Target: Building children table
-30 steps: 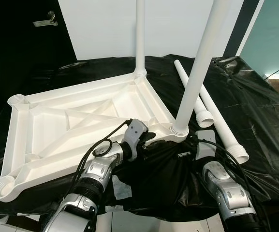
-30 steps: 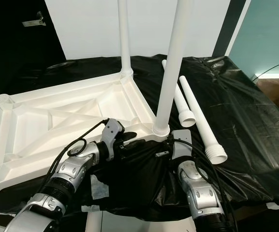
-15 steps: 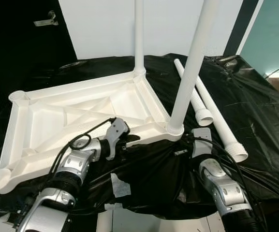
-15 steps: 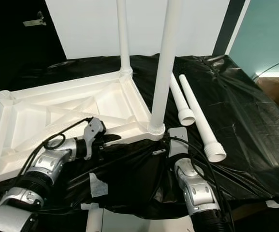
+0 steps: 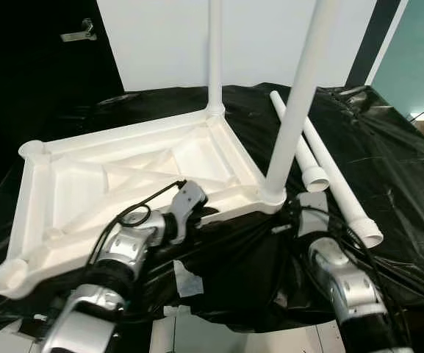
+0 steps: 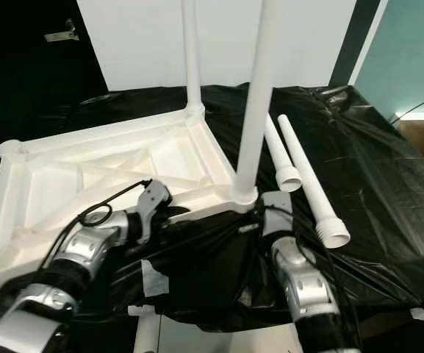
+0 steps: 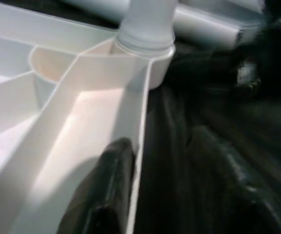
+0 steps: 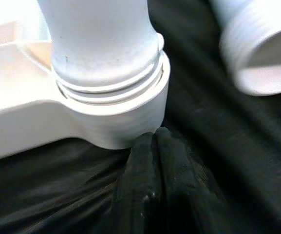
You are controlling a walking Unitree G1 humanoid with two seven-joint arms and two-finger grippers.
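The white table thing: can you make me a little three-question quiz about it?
1. How many legs stand screwed into the upside-down tabletop?
2. True or false: two loose legs lie on the black sheet.
3. Which gripper presses its closed fingertips against the near leg's corner socket: A left, B right?

Key: 1. Two. 2. True. 3. B, the right gripper; the left gripper is at the tabletop's edge.

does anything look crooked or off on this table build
No: the near fitted leg and the far fitted leg both stand upright on the upturned tabletop. Two loose legs lie beside it on the black sheet.
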